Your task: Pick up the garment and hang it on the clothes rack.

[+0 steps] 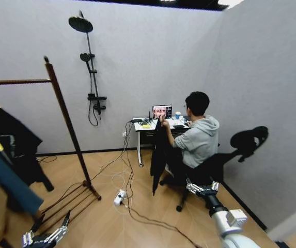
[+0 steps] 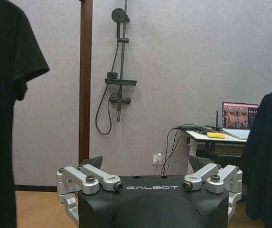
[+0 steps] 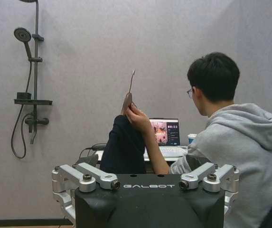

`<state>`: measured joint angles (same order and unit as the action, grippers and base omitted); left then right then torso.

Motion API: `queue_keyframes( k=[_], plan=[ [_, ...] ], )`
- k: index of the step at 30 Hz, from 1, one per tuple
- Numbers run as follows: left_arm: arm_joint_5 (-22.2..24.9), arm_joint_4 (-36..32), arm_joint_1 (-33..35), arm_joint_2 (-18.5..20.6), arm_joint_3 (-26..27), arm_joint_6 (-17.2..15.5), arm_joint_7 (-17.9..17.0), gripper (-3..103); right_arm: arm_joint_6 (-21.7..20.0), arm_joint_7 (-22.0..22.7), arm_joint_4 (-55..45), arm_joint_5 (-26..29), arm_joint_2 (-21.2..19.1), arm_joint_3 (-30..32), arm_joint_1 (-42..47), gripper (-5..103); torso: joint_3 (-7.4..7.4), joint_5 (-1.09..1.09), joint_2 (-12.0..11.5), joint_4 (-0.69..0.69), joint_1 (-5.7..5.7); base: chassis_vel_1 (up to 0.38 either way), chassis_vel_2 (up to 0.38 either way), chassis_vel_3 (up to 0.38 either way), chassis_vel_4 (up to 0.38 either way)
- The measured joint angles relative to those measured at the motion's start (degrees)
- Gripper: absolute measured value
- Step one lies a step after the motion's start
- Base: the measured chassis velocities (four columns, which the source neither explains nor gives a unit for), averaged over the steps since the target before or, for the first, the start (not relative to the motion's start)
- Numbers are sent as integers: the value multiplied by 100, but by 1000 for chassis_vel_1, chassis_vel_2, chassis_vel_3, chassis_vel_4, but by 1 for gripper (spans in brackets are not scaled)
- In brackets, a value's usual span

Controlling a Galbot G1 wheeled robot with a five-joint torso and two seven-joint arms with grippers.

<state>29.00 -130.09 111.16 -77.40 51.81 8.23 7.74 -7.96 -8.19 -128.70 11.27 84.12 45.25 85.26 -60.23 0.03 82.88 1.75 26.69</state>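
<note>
Both end effectors are held level with nothing in them: the right end effector (image 1: 201, 188) sits with its fingers spread wide, pointing toward the seated person, and the left end effector (image 1: 43, 238) hovers open well above the floor beside the clothes rack (image 1: 65, 116). Held up by its hanger in the person's hand (image 3: 135, 114), the garment (image 1: 158, 152) droops dark and long beside the front edge of the table (image 1: 143, 127), well apart from the rack, where a shorter black top (image 1: 8, 142) hangs below the rail.
</note>
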Motion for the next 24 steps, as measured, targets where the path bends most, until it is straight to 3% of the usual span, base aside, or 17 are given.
queue_keyframes(
  k=[1, 5, 6, 8, 10, 12, 14, 19, 24],
  plan=[
    [0, 0, 0, 0, 0, 0, 0, 100, -1, 8, 1, -11, 1, -2, 3, 100, 1, -9, 1, 1, 0, -368, 358, 378, -351],
    [0, 0, 0, 0, 0, 0, 0, 100, -42, 85, 68, -97, -24, -26, -25, 100, 0, 3, 1, 0, -1, -346, 359, 352, -373],
    [0, 0, 0, 0, 0, 0, -1, 100, -107, 203, 97, -106, -87, -56, -92, 100, 1, -11, 0, 1, -1, -347, 351, 358, -361],
    [0, -1, 0, 0, 0, 0, 2, 100, -282, 320, 112, -24, -214, -109, -250, 100, 2, 3, 2, 2, -3, -350, 343, 322, -361],
    [0, 0, 0, 0, 0, 0, 0, 100, -529, 474, 84, 207, -345, -199, -406, 100, -2, 0, -1, 0, 4, -245, 294, 287, -245],
    [0, 0, -1, 1, 0, 0, -1, 100, -1074, 766, 26, 794, -593, -362, -839, 100, 0, -9, -2, 4, 4, -231, 236, 144, -202],
    [0, -1, -1, 1, 0, 0, 0, 100, -1170, 861, 100, 899, -712, -447, -1148, 100, 0, 0, -1, 2, 2, -166, 199, 52, -115],
    [0, 0, 0, 0, 0, 0, -1, 100, -1264, 1137, 690, 978, -1108, -925, -2215, 100, 2, -3, 2, -3, -5, -7, 23, 22, 52],
    [0, 0, 1, 0, 0, 0, 0, 100, -1207, 1227, 1594, 693, -1314, -1266, -2895, 100, 3, 0, 5, 1, -10, 21, -79, -49, 33]
  ],
)
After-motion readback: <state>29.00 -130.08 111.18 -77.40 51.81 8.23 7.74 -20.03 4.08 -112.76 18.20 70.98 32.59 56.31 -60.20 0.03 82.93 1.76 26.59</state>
